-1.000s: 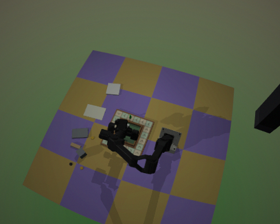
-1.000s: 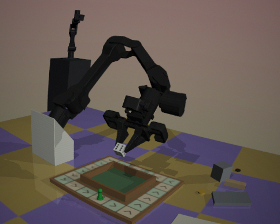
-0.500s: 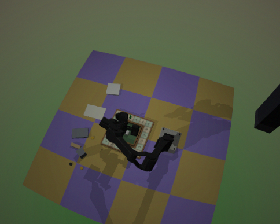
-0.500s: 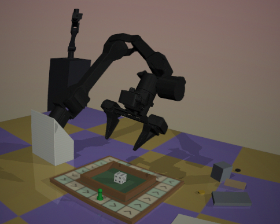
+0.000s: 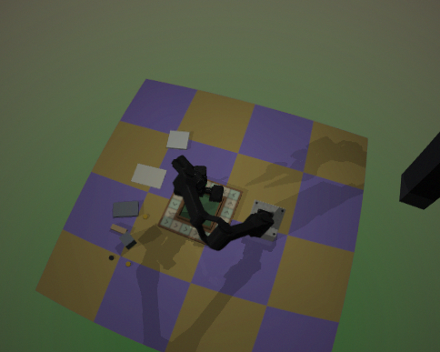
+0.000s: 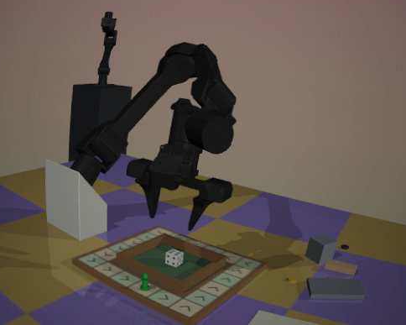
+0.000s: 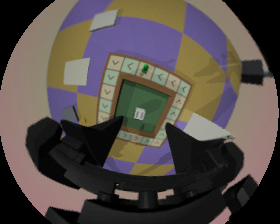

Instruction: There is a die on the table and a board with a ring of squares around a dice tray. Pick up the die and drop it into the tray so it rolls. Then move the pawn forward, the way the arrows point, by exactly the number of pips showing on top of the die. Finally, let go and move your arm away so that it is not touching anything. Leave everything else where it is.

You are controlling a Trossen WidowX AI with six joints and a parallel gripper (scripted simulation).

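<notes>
In the top view, the black arm (image 5: 192, 198) (image 6: 148, 92) reaches from its pale base (image 5: 278, 209) (image 6: 62, 200) (image 7: 207, 127) over the board (image 5: 175, 226) (image 6: 129, 293) (image 7: 107, 92), covering much of its far side and part of the dice tray (image 5: 213, 209) (image 6: 205, 275) (image 7: 120, 95). The gripper (image 5: 206, 186) (image 6: 171, 223) (image 7: 145, 121) is partly hidden here; neither die nor pawn can be made out. To the left lie two white panels, a grey slab (image 5: 125, 208) (image 6: 335, 288) (image 7: 70, 114), a tan block (image 5: 118, 228) (image 6: 340, 267), a grey box (image 5: 127, 240) (image 6: 321, 248) and a small dark disc (image 5: 111, 257) (image 6: 345, 247). In the exterior view, the pincer is spread wide, its two fingers pointing down above the board with nothing between them. The white die (image 6: 174, 258) (image 7: 139, 114) rests inside the tray on the green floor, apart from the fingers. Its upper face shows two dark rows, consistent with a six, though the separate pips are blurred. The green pawn (image 6: 145, 282) (image 7: 145, 68) stands upright on a tan square of the ring, outside the tray wall. In the wrist view, the fingertips are well apart and the die appears between them in the picture, lying below on the tray floor, ungripped. The pawn occupies a tan square flanked by two green ones.
</notes>
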